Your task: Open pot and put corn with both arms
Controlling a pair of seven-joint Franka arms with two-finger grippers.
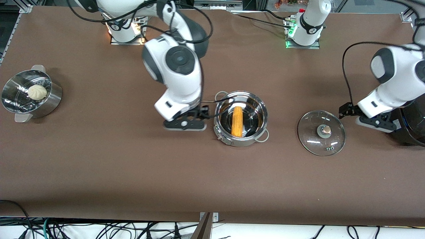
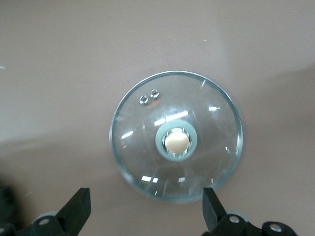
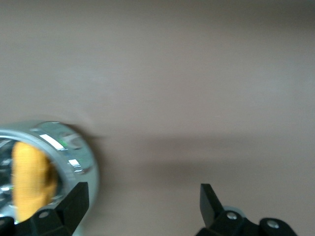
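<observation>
The steel pot [image 1: 255,109] stands uncovered in the middle of the table, and the yellow-orange corn [image 1: 237,121] lies inside it. Its glass lid [image 1: 321,132] with a tan knob rests flat on the table, toward the left arm's end. My right gripper [image 1: 184,124] hangs high beside the pot, toward the right arm's end; the right wrist view shows it open [image 3: 142,204] and empty over bare table, next to the pot's rim [image 3: 74,152] and the corn [image 3: 29,179]. My left gripper [image 1: 373,120] is just beside the lid [image 2: 175,142], open [image 2: 146,209] and holding nothing.
A perforated steel steamer pot [image 1: 49,99] with a white bun [image 1: 37,92] stands at the right arm's end of the table. A large black cooker [image 1: 411,126] sits at the left arm's end, right by the left gripper.
</observation>
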